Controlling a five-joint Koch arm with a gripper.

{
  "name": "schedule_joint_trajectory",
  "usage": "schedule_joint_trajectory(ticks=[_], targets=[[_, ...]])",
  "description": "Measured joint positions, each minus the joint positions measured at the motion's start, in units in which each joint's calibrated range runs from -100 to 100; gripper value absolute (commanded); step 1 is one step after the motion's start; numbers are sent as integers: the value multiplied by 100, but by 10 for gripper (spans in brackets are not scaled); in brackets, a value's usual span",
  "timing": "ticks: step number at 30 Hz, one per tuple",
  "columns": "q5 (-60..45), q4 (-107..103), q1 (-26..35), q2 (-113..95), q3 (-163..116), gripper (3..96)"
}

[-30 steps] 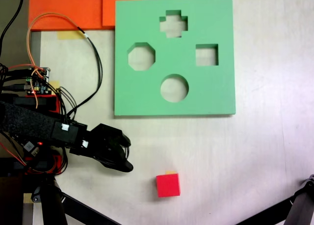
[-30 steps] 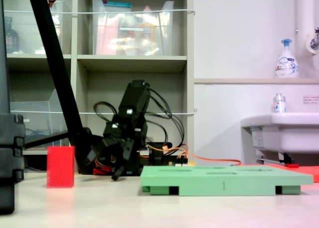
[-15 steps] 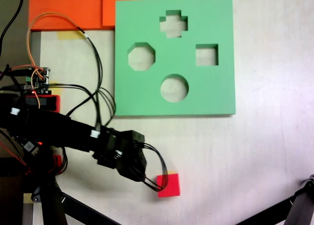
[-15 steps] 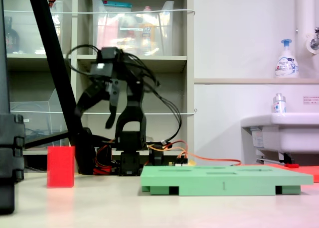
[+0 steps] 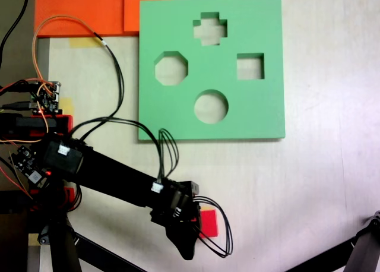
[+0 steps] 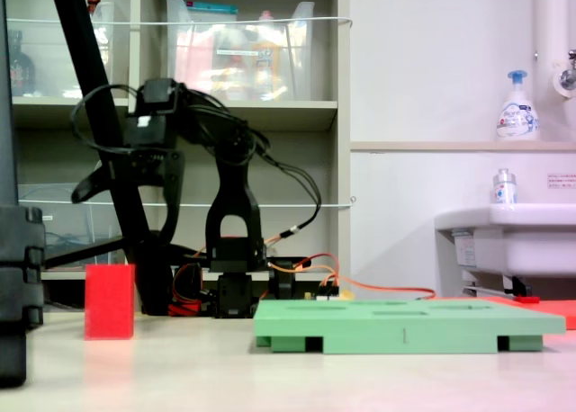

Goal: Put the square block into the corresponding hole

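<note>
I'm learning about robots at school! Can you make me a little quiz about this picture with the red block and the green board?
1. True or false: the red block already sits inside the green board.
2. How many cutouts does the board have?
3. In the second exterior view, the gripper is: A) gripping the block, B) open above it, C) on the board.

Key:
1. False; it stands on the table, apart from the board.
2. Four, including the square hole.
3. B

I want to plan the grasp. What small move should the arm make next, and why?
Probably lower the claw while reaching a little further out. In the second exterior view it hangs open above the square block, which sits on the table untouched, away from the green board.
</note>
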Motion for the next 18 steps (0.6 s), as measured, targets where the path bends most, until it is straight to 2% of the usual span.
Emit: schedule_joint_trajectory(ticks=[15, 16, 18], targets=[[-161, 0, -15, 2695, 647, 838], [-171, 0, -5, 2736, 637, 828], [-195, 0, 20, 2763, 647, 719]])
